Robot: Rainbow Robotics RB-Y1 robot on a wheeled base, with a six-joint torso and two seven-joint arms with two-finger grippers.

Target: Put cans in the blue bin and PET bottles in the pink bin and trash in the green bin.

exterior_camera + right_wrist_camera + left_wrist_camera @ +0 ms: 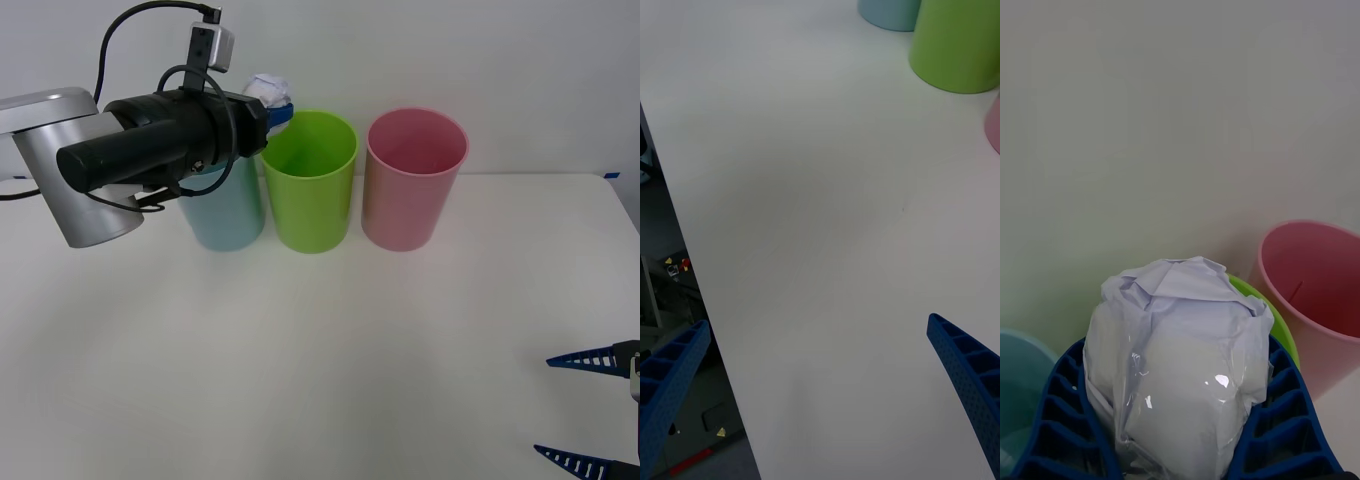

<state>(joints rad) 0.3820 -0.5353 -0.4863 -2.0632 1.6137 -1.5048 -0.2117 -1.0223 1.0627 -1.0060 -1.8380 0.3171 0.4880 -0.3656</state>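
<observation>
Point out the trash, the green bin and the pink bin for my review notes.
trash point(1180, 352): left wrist view, middle of the white wad held in the left gripper.
green bin point(312, 205): front view, front of its outer wall.
pink bin point(408, 205): front view, front of its outer wall.

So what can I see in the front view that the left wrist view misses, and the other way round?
Only the front view takes in the left arm reaching over the blue bin, the whole row of bins on the table, and the open right end effector near the table's front corner. Only the left wrist view reveals the trash's wrinkles and glossy film up close between ribbed blue fingers. Both show the left end effector gripping the trash beside the green bin and pink bin.
</observation>
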